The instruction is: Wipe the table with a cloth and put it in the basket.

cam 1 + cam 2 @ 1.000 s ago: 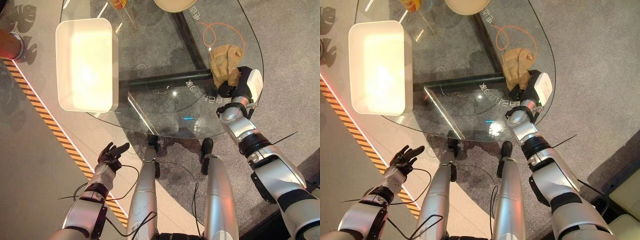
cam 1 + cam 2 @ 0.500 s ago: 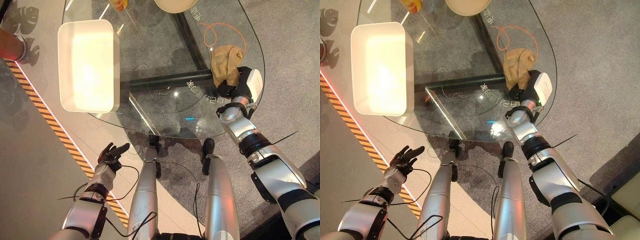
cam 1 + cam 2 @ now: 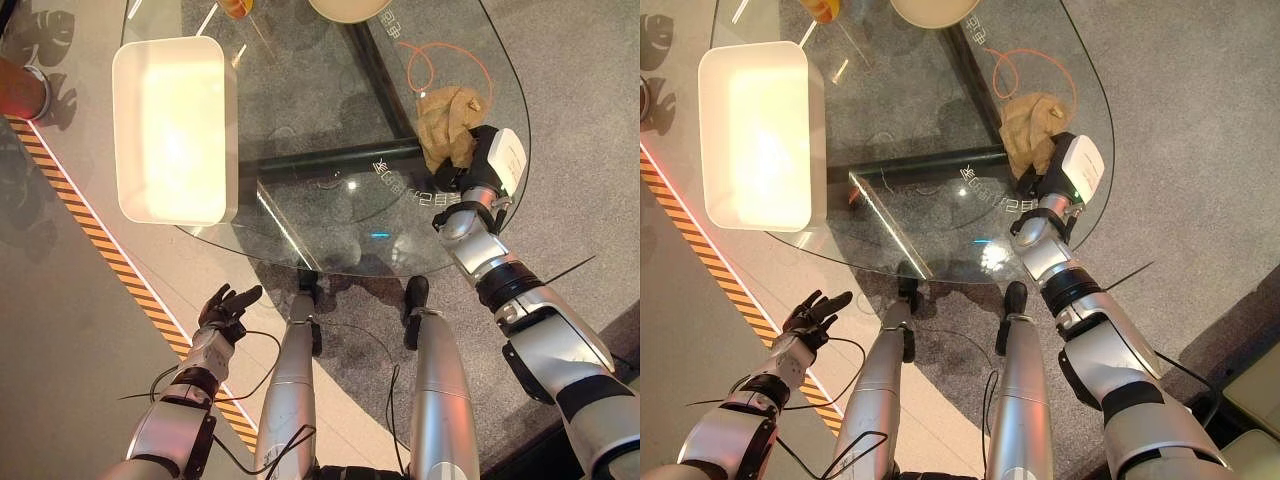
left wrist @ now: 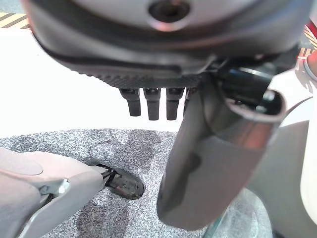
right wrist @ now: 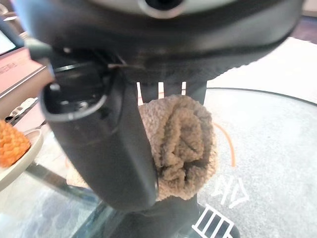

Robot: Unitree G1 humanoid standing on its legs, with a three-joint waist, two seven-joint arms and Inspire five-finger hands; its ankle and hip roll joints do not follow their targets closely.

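Observation:
A crumpled tan cloth [image 3: 445, 122] lies on the right side of the round glass table [image 3: 330, 215]. My right hand [image 3: 466, 172] rests at the cloth's near edge. In the right wrist view the cloth [image 5: 183, 144] is bunched between the thumb [image 5: 106, 148] and the curled fingers, so the hand is shut on it. A white rectangular basket [image 3: 230, 140] stands on the table's left side, holding nothing. My left hand [image 3: 225, 308] hangs below the table's near left edge, fingers [image 4: 151, 101] relaxed and open.
An orange cord loop [image 3: 440, 55] lies on the glass just beyond the cloth. A pale plate [image 3: 350, 8] and an orange item [image 3: 238, 8] sit at the far edge. Striped floor tape [image 3: 100, 240] runs along the left; a red object [image 3: 18, 90] stands there.
My right hand has closed further on the cloth, barely moving. The left hand has stayed where it was.

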